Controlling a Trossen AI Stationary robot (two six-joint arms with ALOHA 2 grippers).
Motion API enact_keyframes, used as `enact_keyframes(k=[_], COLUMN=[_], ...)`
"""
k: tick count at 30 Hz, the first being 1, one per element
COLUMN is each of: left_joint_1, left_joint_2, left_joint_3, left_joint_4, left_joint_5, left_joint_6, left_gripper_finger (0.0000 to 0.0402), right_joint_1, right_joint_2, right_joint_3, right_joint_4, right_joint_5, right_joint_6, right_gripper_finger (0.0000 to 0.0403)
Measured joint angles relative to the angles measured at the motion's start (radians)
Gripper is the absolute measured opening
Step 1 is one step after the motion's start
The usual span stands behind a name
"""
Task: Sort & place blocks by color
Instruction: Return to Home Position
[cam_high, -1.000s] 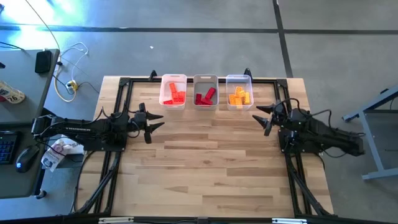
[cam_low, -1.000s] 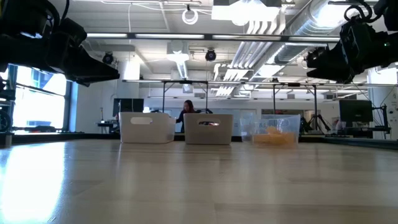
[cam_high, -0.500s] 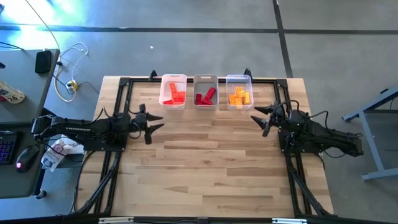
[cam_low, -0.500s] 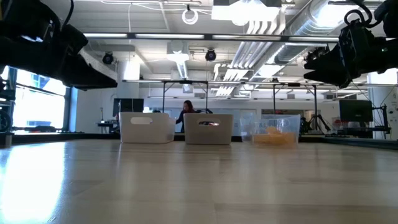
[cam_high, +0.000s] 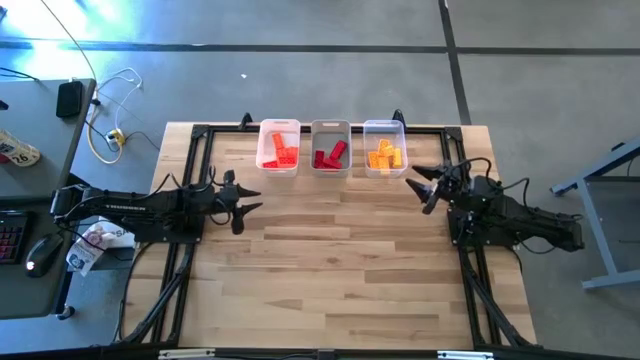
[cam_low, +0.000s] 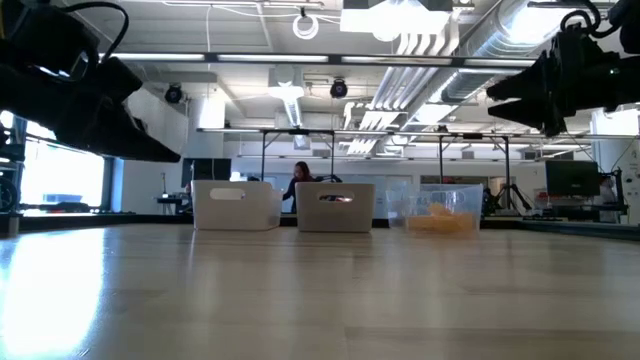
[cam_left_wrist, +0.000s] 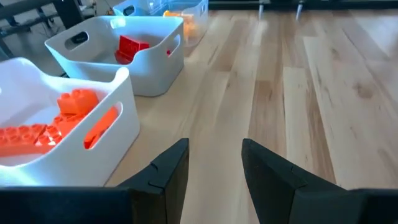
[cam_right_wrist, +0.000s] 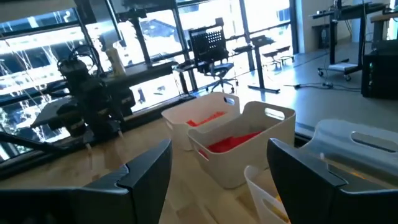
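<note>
We are seeing the blocks sitting in three bins lined up in a row at the far edge of the worktop (cam_high: 340, 270). The orange-red blocks (cam_high: 279, 152) are lying in the white bin (cam_high: 279, 124), on the left arm's side. The red blocks (cam_high: 330, 155) are lying in the gray bin (cam_high: 330, 124) in the middle. The orange-yellow blocks (cam_high: 385, 156) are piling up in the clear bin (cam_high: 385, 123), on the right arm's side. The bins are standing just beside one another, upright. In the low view only the orange-yellow ones are showing, through the clear wall; the other two bins are hiding their loads.

The left pincer (cam_high: 248, 203) is hanging above the worktop near its left edge, well apart from the white bin and pointing inward. Its wrist view is showing the fingers partly open, gripping nothing, bare wood between them.

The right pincer (cam_high: 420, 190) is hanging near the right edge, just in front of the clear bin and not touching it. Its fingers are partly open too — nothing held between them.

Both arms are reaching in from the sides along the black frame (cam_high: 190, 130) that is running around the worktop. Beyond the bins, in the low view, a person (cam_low: 301, 178) is sitting in the room behind. A white cable (cam_high: 115, 100) is lying on the floor off the left corner.
</note>
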Motion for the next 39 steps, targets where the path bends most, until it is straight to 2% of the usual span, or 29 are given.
enact_keyframes(k=[7, 13, 17, 27, 39], left_joint_1=[0.0, 0.0, 0.0, 0.0, 0.0], left_joint_2=[0.0, -0.002, -0.013, -0.016, -0.015], left_joint_3=[0.0, 0.0, 0.0, 0.0, 0.0], left_joint_4=[0.071, 0.151, 0.153, 0.168, 0.168], left_joint_5=[0.006, 0.019, 0.019, 0.02, 0.02], left_joint_6=[0.022, -0.008, -0.006, -0.117, -0.117], left_gripper_finger=[0.0136, 0.0136, 0.0136, 0.0136, 0.0136], right_joint_1=[0.0, 0.0, 0.0, 0.0, 0.0], right_joint_2=[0.0, 0.002, 0.002, 0.002, 0.002], right_joint_3=[0.0, 0.0, 0.0, 0.001, 0.001], right_joint_4=[-0.07, -0.09, -0.09, -0.093, -0.094], right_joint_5=[0.067, 0.07, 0.07, 0.069, 0.069], right_joint_6=[0.003, 0.003, 0.003, 0.003, 0.003], right_gripper_finger=[0.025, 0.025, 0.025, 0.025, 0.025])
